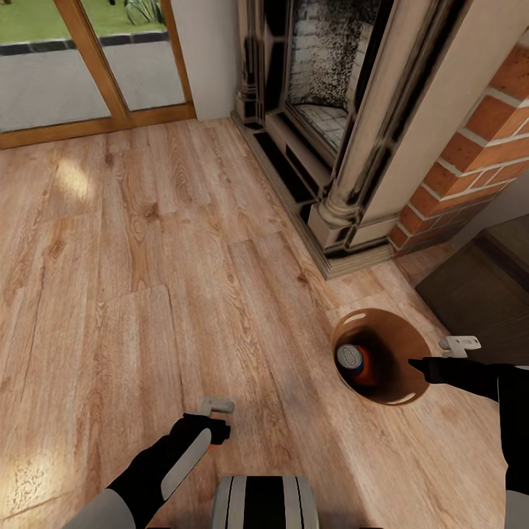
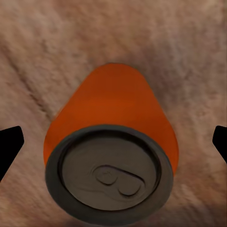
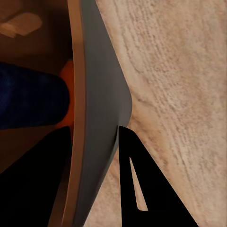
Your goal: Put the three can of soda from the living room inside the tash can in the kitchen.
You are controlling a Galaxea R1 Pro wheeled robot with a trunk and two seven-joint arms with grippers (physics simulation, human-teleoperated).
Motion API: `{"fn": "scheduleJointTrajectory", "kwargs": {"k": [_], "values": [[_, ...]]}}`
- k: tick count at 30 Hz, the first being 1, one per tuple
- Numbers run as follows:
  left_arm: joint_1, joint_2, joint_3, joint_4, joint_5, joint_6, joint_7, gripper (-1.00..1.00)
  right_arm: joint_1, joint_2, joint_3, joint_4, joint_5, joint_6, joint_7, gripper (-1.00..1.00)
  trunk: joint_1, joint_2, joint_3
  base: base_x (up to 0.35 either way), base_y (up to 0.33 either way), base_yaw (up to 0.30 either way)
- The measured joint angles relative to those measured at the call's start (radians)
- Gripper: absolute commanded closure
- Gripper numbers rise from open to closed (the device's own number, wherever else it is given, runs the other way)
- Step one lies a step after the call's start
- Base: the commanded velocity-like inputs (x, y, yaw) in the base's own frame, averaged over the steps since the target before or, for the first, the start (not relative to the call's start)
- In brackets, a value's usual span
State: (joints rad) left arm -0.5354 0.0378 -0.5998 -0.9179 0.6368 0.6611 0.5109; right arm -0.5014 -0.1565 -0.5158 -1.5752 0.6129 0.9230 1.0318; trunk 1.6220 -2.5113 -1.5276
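Robot's own trunk [image 1: 266,502] at bottom of head view, wood floor [image 1: 132,242] all round. Left gripper [image 1: 214,432] low over floor, fingers [image 2: 9,146] spread wide either side of upright orange can [image 2: 111,156], not touching it; silver top faces wrist cam. Right gripper [image 1: 422,365] clenched on rim of trash can [image 1: 382,323]: one finger inside, one outside grey wall [image 3: 101,118]. Trash can upright near brick fireplace [image 1: 382,132], copper-brown inside. In it: orange can with silver top [image 1: 353,359]; dark blue can [image 3: 30,97] beside it in right wrist view. Glass door [image 1: 81,59] far left
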Motion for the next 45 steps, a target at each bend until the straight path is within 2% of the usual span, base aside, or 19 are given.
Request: {"fn": "scheduleJointTrajectory", "kwargs": {"k": [7, 13, 27, 33, 34, 39, 45], "values": [[0.000, -0.006, 0.000, 0.027, 0.000, -0.023, -0.002, -1.00, 0.000, 0.000, 0.000, 0.000, 0.000, 0.000, 0.000, 1.00, 0.000, 0.000, 0.000, 0.000, 0.000, 0.000], [-0.005, -0.015, -0.001, 0.087, -0.001, -0.056, -0.035, -1.00, 0.000, 0.001, 0.000, 0.000, 0.001, 0.000, 0.000, 1.00, 0.000, 0.000, 0.000, 0.000, 0.000, 0.000], [-0.006, -0.019, -0.002, 0.094, -0.002, -0.062, -0.044, -1.00, 0.000, 0.001, 0.000, 0.000, 0.001, -0.001, 0.001, 1.00, 0.000, 0.000, 0.000, 0.000, 0.000, 0.000], [-0.008, -0.019, -0.002, 0.096, -0.002, -0.089, -0.044, -1.00, 0.000, 0.002, 0.000, 0.000, 0.000, 0.000, 0.001, 1.00, 0.000, 0.000, 0.000, 0.000, 0.000, 0.000], [-0.008, -0.019, -0.002, 0.096, -0.002, -0.091, -0.043, 1.00, 0.000, 0.002, 0.000, 0.000, 0.000, 0.000, 0.001, 1.00, 0.000, 0.000, 0.000, 0.000, 0.000, 0.000], [-0.010, -0.019, 0.000, 0.114, 0.000, -0.096, -0.043, 1.00, 0.000, 0.002, 0.000, 0.000, 0.000, -0.001, 0.001, 1.00, 0.000, 0.000, 0.000, 0.000, 0.000, 0.000], [-0.011, -0.032, 0.001, 0.212, 0.005, -0.151, -0.044, 1.00, 0.000, 0.002, 0.000, 0.000, 0.000, 0.000, 0.001, 1.00, 0.000, 0.000, 0.000, 0.000, 0.000, 0.000]]}}
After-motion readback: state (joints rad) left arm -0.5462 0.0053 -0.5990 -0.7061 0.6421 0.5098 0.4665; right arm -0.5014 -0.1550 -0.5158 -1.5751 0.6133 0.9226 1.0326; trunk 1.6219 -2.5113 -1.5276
